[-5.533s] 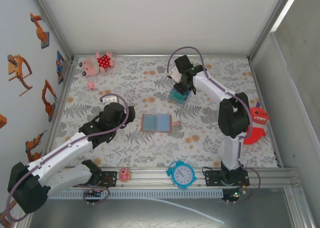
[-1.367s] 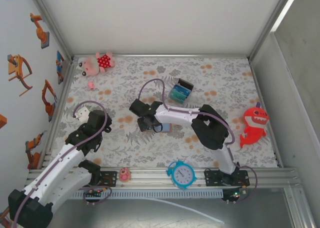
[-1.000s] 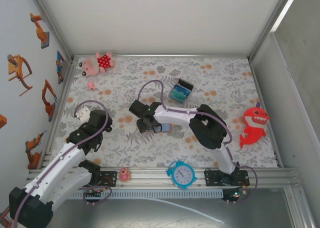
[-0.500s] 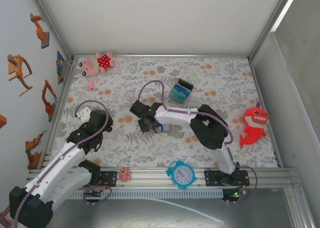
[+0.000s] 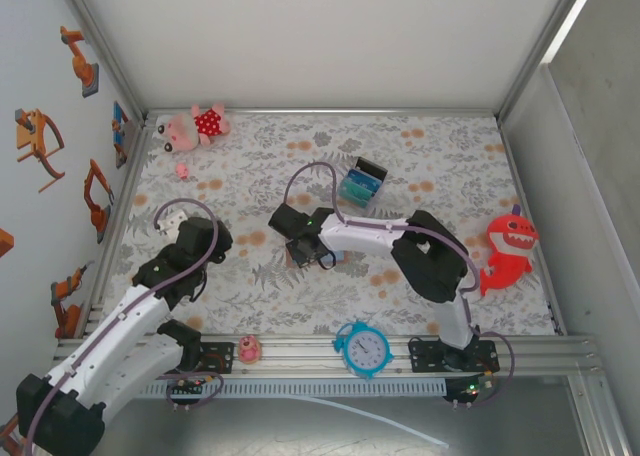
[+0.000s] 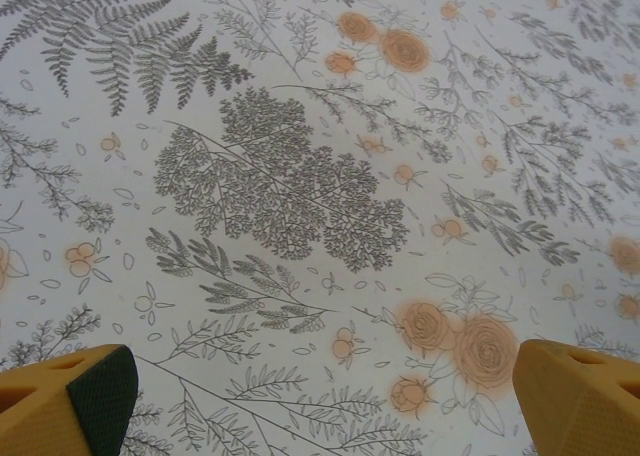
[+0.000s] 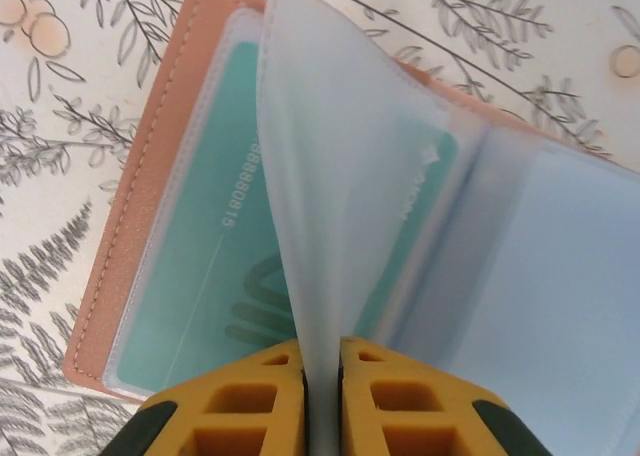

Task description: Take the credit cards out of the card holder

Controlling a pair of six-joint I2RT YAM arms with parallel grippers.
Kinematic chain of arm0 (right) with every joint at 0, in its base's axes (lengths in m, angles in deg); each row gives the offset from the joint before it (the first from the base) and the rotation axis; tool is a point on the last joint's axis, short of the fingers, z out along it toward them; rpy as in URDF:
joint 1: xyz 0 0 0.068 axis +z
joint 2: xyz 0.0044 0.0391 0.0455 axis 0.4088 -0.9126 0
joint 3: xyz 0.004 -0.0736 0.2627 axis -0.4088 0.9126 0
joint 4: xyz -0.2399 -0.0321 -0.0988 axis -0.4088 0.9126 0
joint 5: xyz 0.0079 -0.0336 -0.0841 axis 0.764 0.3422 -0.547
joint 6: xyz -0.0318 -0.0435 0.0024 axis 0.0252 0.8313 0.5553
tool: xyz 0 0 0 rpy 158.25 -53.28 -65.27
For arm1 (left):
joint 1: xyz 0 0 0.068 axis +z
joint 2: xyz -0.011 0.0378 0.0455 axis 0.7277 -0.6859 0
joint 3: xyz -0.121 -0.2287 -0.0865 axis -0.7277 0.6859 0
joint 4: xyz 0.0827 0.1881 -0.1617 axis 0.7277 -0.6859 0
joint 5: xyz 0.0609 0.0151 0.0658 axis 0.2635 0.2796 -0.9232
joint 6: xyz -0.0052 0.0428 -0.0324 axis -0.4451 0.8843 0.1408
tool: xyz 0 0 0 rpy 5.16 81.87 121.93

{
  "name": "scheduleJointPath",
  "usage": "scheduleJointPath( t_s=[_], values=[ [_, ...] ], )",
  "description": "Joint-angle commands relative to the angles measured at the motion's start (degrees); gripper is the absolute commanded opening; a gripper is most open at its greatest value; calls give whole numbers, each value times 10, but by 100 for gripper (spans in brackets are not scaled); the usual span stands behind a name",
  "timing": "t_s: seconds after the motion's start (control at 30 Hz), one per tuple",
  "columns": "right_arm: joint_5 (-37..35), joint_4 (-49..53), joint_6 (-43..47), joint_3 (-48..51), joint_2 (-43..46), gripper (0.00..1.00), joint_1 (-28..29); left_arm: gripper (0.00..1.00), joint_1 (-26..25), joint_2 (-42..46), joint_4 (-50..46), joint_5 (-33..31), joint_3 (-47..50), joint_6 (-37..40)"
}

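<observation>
The card holder (image 7: 150, 176) lies open on the flowered table, tan leather outside with clear inner sleeves. A teal credit card (image 7: 210, 276) sits in its left pocket. My right gripper (image 7: 322, 361) is shut on one clear plastic sleeve (image 7: 340, 176), which stands up from the holder between the yellow fingers. In the top view the right gripper (image 5: 308, 251) covers most of the card holder (image 5: 343, 260) at the table's middle. My left gripper (image 6: 320, 401) hangs open over bare flowered cloth, left of the holder, and it appears in the top view as the left gripper (image 5: 205, 238).
A small black box with teal cards (image 5: 361, 183) stands behind the holder. A blue clock (image 5: 362, 348) and a small pink toy (image 5: 249, 349) sit on the front rail. A red shark toy (image 5: 506, 251) lies at the right, a pink pig toy (image 5: 196, 126) at the back left.
The right gripper's jaws now pinch the clear sleeve and the hand has moved left and toward the front rail. The left arm has crept a little forward, still open.
</observation>
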Motion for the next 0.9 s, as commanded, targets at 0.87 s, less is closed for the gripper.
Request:
scheduleJointPath(
  t_s=[0.87],
  values=[
    [-11, -30, -38, 153, 161, 32, -105, 97, -151, -247, 143, 76, -83, 55]
  ],
)
